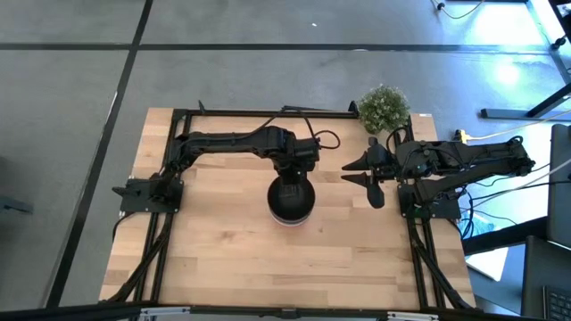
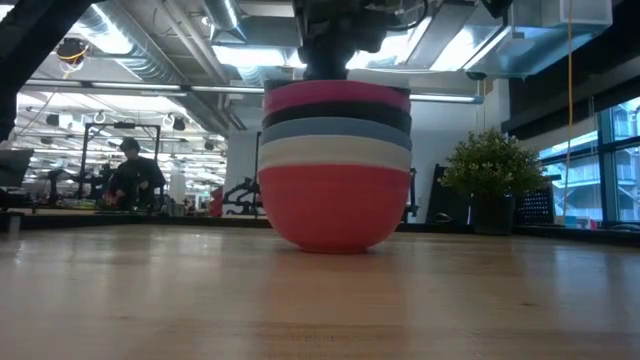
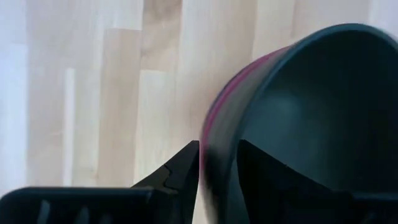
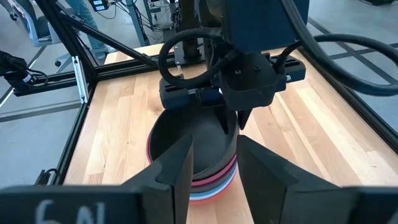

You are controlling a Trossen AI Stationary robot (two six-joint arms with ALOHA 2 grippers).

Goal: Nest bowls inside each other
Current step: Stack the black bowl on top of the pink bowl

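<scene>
All the bowls form one upright stack (image 1: 290, 203) in the middle of the table, resting on the red bowl's base (image 2: 335, 215). From the bottom up they are red, white, light blue, a dark one and magenta-pink (image 2: 335, 98), with a black bowl (image 4: 193, 140) nested inside the top. My left gripper (image 3: 219, 168) stands over the stack's far rim and is part open around it. It also shows in the right wrist view (image 4: 233, 124). My right gripper (image 1: 368, 183) hovers open to the right of the stack, pointing at it (image 4: 216, 162), and touches nothing. My left gripper straddles the top black bowl's rim (image 3: 233, 143) on the stack's far side without gripping it. One finger (image 3: 267, 177) is inside the bowl and one (image 3: 183, 171) is outside; the magenta rim (image 3: 211, 134) also lies between them. The fingers point down from above. The bowl sits upright, nested in the stack on the table.
A small green potted plant (image 1: 384, 107) stands near the table's far right corner (image 2: 490, 165). Black frame rails run along the left, far and right edges of the table. Bare wood lies between the stack and the near edge. A person sits far off in the room (image 2: 130, 175).
</scene>
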